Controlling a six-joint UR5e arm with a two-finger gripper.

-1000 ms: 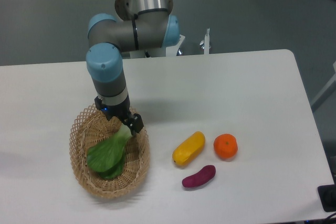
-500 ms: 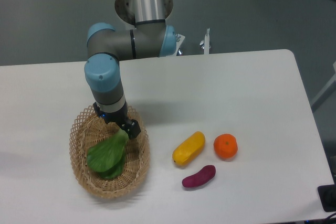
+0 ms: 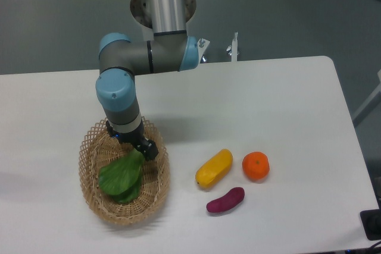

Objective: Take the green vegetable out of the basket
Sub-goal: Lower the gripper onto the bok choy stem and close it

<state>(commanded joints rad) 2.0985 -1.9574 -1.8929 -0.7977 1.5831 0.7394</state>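
Observation:
The green vegetable [image 3: 121, 176] lies in the oval wicker basket [image 3: 156, 187] at the front left of the table, its broad leaves pointing front-left. Its pale stem end is under my gripper [image 3: 140, 150], which reaches down into the basket from above. The fingers are hard to make out against the dark body, and the stem end is hidden by them. Whether they are shut on the stem does not show.
Right of the basket lie a yellow oblong vegetable [image 3: 214, 168], an orange [image 3: 256, 165] and a purple sweet potato [image 3: 225, 200]. The arm's base column [image 3: 164, 4] stands at the table's back edge.
The gripper has come lower into the basket, and now covers the pale stem end that showed a second ago. The leaves have not shifted.

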